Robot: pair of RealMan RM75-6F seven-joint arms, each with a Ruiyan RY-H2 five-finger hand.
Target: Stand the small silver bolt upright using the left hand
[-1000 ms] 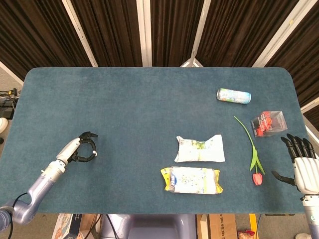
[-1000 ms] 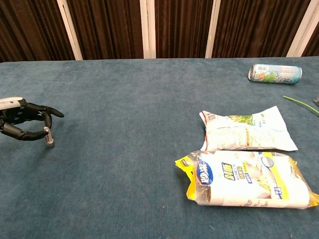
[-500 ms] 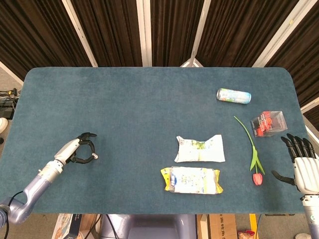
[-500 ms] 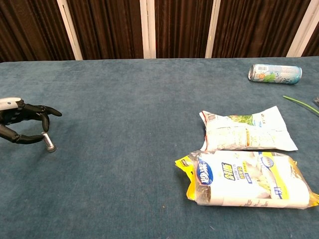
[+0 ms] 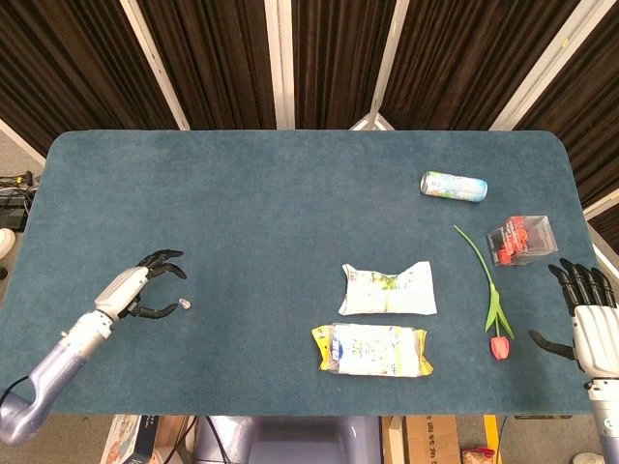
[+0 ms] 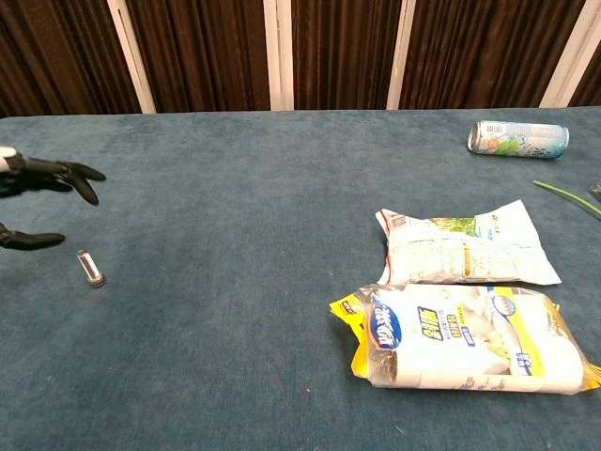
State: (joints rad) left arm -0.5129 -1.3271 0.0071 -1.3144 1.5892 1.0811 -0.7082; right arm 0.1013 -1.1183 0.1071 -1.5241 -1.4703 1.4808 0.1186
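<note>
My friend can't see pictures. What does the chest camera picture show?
A small silver bolt stands slightly tilted on a blue table, just right of the robot's open left hand, which does not touch it. Two snack bags lie at the right, and a can lies on its side behind them.

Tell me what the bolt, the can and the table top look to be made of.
Bolt: apparently bare metal, silvery with a bright glint along its side. Can: likely thin aluminium, a smooth printed cylinder with a shiny silver end. Table: the top looks covered in a matte teal fabric, perhaps felt or short-pile carpet, with a fine fuzzy grain and no reflections; what lies under it cannot be seen.
</note>
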